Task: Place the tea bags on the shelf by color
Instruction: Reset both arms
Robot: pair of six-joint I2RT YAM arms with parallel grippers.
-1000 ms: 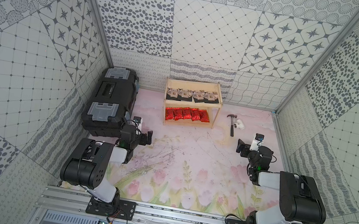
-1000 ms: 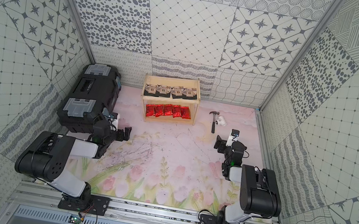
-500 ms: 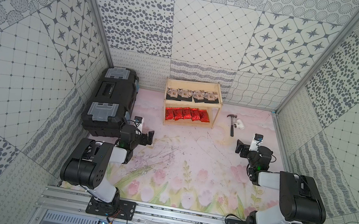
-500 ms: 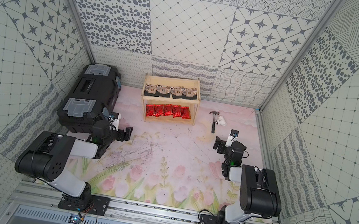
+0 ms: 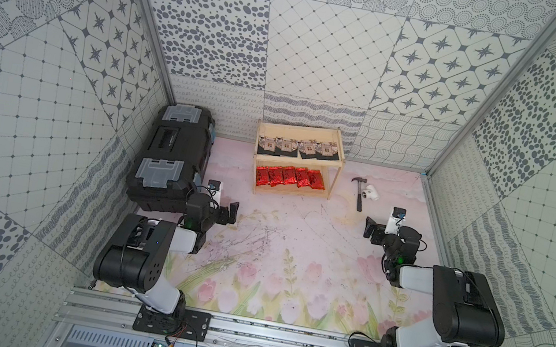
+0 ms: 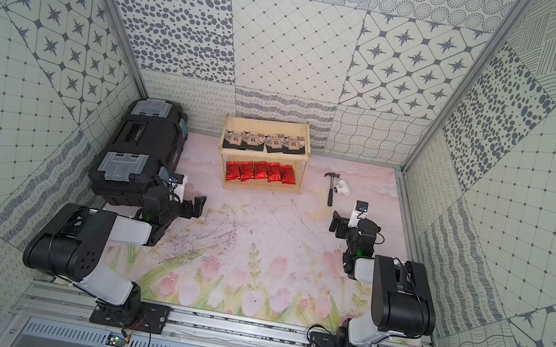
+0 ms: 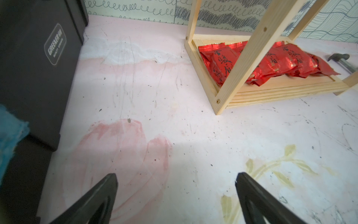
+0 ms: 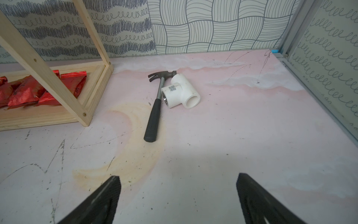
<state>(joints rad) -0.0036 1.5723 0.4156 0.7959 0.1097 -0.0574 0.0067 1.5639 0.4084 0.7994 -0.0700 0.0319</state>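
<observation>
— Any writing?
— The toolbox (image 7: 38, 58) plate reads "GREENER", with "QUALITY" beneath. The red tea bags (image 7: 271, 62) carry dark script, and the pipe tee (image 8: 182, 91) has a code sticker.
— The room?
— A scratched pink floral mat (image 5: 295, 243) and patterned walls (image 5: 328, 56).
— The grippers?
— The left gripper (image 7: 176, 175) and right gripper (image 8: 179, 176) are spread wide and empty above the mat. The red tea bags fill the lower tier of the shelf (image 5: 339, 150), the black tea bags (image 5: 298, 147) the upper.

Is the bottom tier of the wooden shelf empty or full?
Full: five red tea bags lie side by side across the lower tier of the shelf; black tea bags sit on the upper tier.
</observation>
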